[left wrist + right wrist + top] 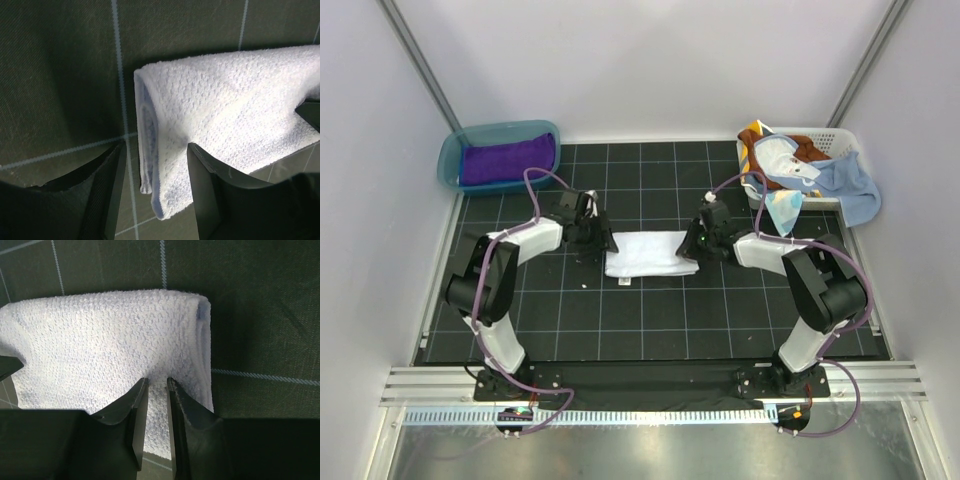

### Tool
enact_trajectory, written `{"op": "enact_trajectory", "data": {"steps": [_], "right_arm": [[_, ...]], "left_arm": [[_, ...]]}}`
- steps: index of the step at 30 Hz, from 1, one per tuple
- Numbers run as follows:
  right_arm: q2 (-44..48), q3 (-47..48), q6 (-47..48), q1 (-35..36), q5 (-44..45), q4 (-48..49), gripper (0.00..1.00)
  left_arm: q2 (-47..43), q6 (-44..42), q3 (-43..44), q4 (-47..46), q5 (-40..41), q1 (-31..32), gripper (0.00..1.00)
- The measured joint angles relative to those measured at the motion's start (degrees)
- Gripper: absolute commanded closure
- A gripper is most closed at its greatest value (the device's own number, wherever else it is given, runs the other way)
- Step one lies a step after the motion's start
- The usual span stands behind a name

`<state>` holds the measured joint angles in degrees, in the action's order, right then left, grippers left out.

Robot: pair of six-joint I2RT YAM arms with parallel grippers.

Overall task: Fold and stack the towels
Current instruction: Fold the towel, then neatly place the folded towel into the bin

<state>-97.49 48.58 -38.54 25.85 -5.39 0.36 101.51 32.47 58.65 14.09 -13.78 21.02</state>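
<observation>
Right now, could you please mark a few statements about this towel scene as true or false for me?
1. The white towel lies folded on the black mat between both grippers. True.
2. The purple towel sits in the white basket. False: it lies in the teal tub.
3. The left gripper has its jaws apart around the white towel's end. True.
4. The right gripper is wide open above bare mat. False: its jaws stand close together with white towel cloth between them.
5. The white basket is empty. False: it holds crumpled towels, with a light blue towel draped over its rim.
</observation>
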Motion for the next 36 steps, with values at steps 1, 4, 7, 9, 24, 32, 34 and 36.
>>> {"op": "enact_trajectory", "data": {"steps": [1, 4, 7, 9, 24, 32, 34, 36], "right_arm": [[0.00, -0.04, 0.02, -0.39, -0.20, 0.15, 0.71], [0.00, -0.09, 0.04, -1.14, -0.74, 0.24, 0.71], [0.00, -0.11, 0.09, -1.33, -1.03, 0.28, 0.71], [0.00, -0.11, 0.24, -1.33, -1.11, 0.28, 0.71], [0.81, 0.07, 0.98, -1.49, -1.60, -1.62, 0.70], [7.06, 1.53, 2.32, -1.60, -0.87, -8.15, 0.70], [9.46, 2.25, 2.58, -1.60, -0.72, -9.11, 0.69], [11.67, 2.84, 2.89, -1.60, -0.66, -9.62, 0.69]], "left_arm": [[0.48, 0.00, 0.39, -0.35, -0.42, -0.02, 0.45], [1.70, 0.24, 1.29, -1.62, -1.22, -0.02, 0.47], [2.03, 0.57, 1.36, -2.10, -1.14, 0.09, 0.49], [2.38, 0.70, 1.70, -2.14, -0.72, 0.44, 0.50], [4.63, 2.03, 5.46, 0.46, 8.61, 5.11, 1.00], [8.96, 0.17, 15.50, 9.62, 20.13, 6.71, 1.00], [11.13, -0.90, 19.80, 12.28, 24.59, 6.60, 1.00], [13.90, -2.19, 25.20, 14.82, 29.35, 6.56, 1.00]]}}
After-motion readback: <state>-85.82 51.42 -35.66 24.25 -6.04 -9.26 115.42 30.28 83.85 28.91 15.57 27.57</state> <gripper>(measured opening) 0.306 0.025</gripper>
